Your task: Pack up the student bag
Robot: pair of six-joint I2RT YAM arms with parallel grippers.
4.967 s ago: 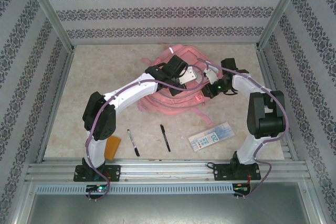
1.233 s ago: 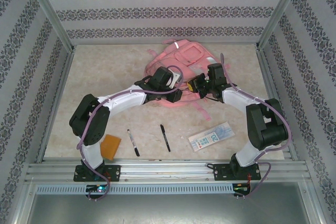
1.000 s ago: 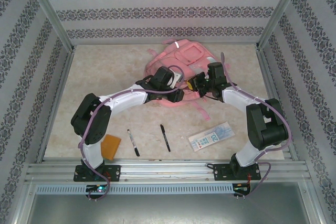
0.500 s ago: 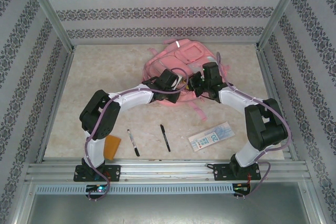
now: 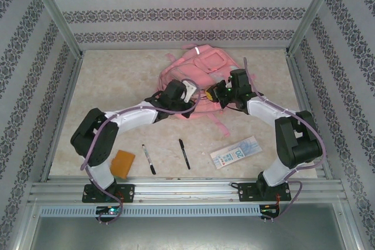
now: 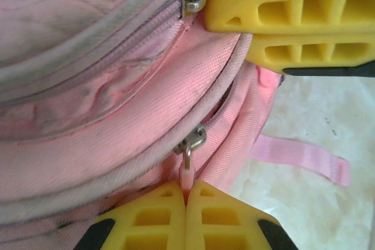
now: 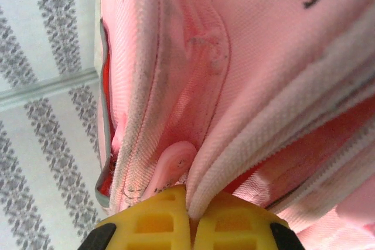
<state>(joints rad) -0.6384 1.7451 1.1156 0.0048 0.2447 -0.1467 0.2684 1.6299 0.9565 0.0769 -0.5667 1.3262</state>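
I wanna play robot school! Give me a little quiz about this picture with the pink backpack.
1. True or false: the left gripper pinches a zipper pull on the student bag.
2. How many pens lie on the table?
3. The right gripper is: A) open, B) shut on the bag's fabric, C) holding a pen.
Key: 1 true; 2 two; 3 B.
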